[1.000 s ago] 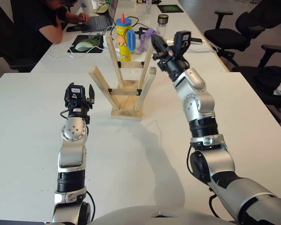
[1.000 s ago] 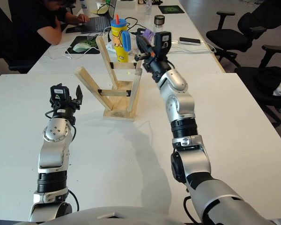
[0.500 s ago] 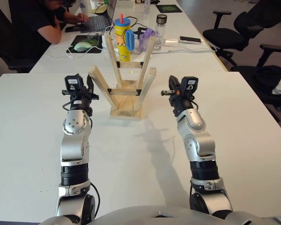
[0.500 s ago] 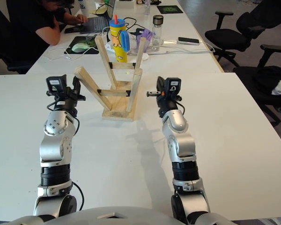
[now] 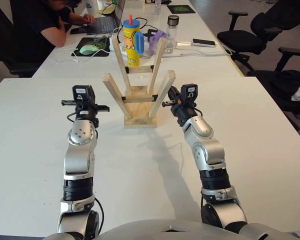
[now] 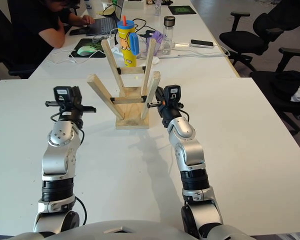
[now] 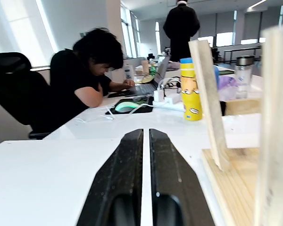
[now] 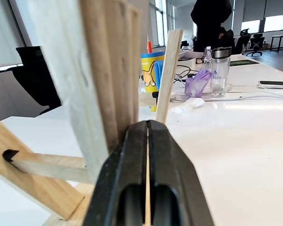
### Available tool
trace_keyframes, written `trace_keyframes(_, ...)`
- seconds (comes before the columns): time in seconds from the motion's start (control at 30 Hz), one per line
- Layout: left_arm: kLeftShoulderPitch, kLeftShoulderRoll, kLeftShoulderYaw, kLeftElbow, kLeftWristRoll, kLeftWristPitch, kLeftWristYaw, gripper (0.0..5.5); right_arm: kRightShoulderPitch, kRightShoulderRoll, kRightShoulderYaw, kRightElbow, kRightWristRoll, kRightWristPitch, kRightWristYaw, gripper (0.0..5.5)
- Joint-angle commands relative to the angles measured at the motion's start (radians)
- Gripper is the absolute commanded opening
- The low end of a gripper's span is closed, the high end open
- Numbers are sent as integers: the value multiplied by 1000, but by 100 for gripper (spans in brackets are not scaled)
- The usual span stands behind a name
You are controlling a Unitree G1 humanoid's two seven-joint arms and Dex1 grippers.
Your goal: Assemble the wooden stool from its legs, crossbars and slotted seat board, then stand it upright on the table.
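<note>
Forward both arms stretch: left gripper (image 7: 146, 133) clenched, right gripper (image 8: 147, 124) clenched beside stool (image 5: 139, 119).

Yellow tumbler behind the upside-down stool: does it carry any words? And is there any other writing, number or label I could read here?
Yellow tumbler: a cartoon figure; any lettering is too small to read.
White stickers on the left wrist camera and the right wrist camera: too small to read.
Wooden stool: no markings show.
So no text here can be quoted.

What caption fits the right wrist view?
Shut right pincer beside a leg of the upturned wooden stool on the white table.
</note>
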Motion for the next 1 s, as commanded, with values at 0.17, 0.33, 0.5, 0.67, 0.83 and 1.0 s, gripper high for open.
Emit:
trace_keyframes(0.17, 0, -30, 36, -95, -14, -79, 55, 8, -19, -16, -160, -67, -54, -117, -170, 0)
trace_keyframes(0.33, -40, -9, -83, -14, -64, -12, -99, 1, -75, 5, -79, -62, -38, -122, -94, 0)
trace_keyframes(0.5, -18, -14, -208, 34, -49, 106, -178, 1, -44, 33, 197, 3, 10, 166, 140, 0)
trace_keyframes(0.67, 7, 43, -135, 50, -23, 115, -152, 1, -11, -105, 47, 65, -53, 176, 80, 0)
trace_keyframes(0.83, 38, 115, -105, 109, -15, 83, -189, 1, -178, -166, -6, 308, -68, 14, 140, 0)
trace_keyframes(1.0, 11, 169, -100, 227, 1, 24, -213, 1, -406, -47, 22, 602, -60, -268, 253, 0)
